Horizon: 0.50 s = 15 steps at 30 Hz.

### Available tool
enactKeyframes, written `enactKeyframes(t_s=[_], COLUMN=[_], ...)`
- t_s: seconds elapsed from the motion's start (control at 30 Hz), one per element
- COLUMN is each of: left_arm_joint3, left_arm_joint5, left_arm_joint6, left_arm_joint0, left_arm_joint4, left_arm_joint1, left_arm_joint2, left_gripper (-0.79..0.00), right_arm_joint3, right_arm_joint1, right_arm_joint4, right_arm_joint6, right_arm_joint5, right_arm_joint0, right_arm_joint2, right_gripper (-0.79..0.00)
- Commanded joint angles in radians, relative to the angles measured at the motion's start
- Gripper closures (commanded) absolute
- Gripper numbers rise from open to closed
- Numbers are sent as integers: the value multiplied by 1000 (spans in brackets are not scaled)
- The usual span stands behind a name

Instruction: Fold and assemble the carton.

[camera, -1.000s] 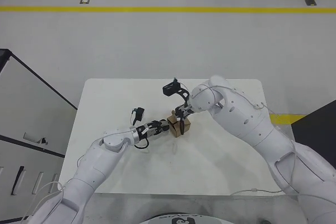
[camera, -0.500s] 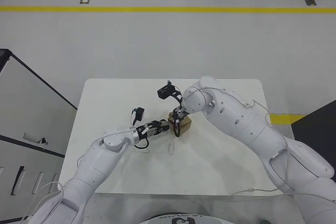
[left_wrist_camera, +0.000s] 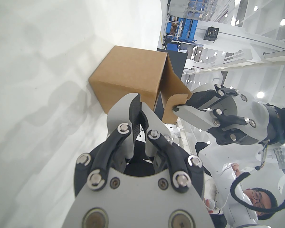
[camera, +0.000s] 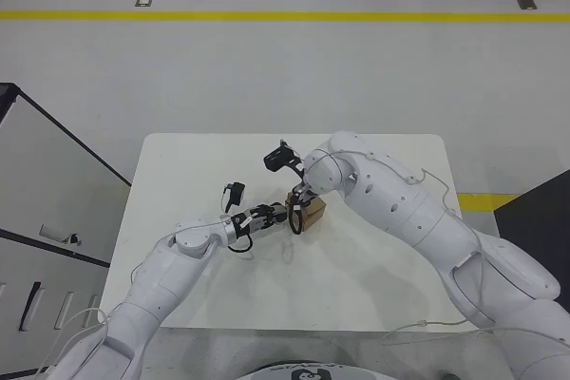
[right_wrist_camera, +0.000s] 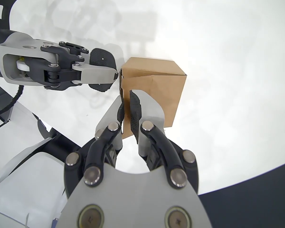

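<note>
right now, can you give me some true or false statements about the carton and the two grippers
1. The right gripper is clamped on a flap of the carton. True.
2. The carton lies as a flat, unfolded sheet. False: it stands as a box shape with one flap swung out.
3. The left gripper is spread wide open. False: its fingers are closed together, with the tips at the carton's edge.
4. The carton rests on the white table. True.

Underside and far faces of the carton, out of sight.
</note>
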Motion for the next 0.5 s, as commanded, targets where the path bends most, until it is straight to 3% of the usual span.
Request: enactKeyframes(t_s=[0.0,0.47], left_arm_joint3=[0,0], left_arm_joint5=[0,0], left_arm_joint6=[0,0], left_arm_joint0=[0,0], left_arm_joint4=[0,0], left_arm_joint1=[0,0], left_arm_joint2=[0,0], left_gripper=[0,0], right_arm_joint3=[6,48], right_arm_joint1=[-4,-35], right_arm_joint4=[-5,-21], right_arm_joint6=[2,9], right_arm_joint5=[0,-9], right_arm_joint0=[1,5], right_arm_joint2=[-3,-19], right_gripper=[0,0])
